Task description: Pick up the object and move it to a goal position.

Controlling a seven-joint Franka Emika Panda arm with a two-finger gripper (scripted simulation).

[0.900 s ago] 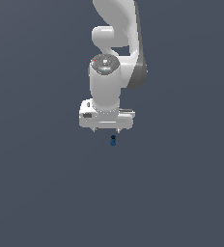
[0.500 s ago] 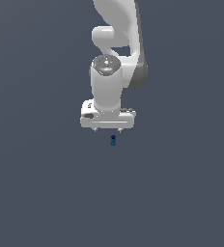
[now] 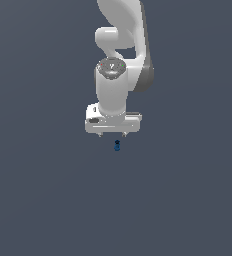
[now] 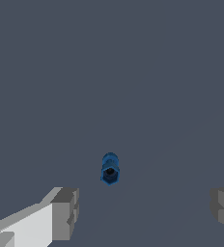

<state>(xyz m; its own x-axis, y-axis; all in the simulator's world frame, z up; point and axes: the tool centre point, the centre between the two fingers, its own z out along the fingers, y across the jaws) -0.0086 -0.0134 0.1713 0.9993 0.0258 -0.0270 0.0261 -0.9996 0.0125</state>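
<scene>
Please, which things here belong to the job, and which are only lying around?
Belong to the job:
- blue object, small, dark at one end
- gripper, jaws wide apart, not touching the object

Only lying around:
- nothing else shows, only the plain grey surface

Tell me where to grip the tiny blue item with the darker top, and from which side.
Grip the tiny blue item across its narrow body, coming straight down from above. It is far slimmer than the open white gripper, whose fingers could close on opposite sides.
</scene>
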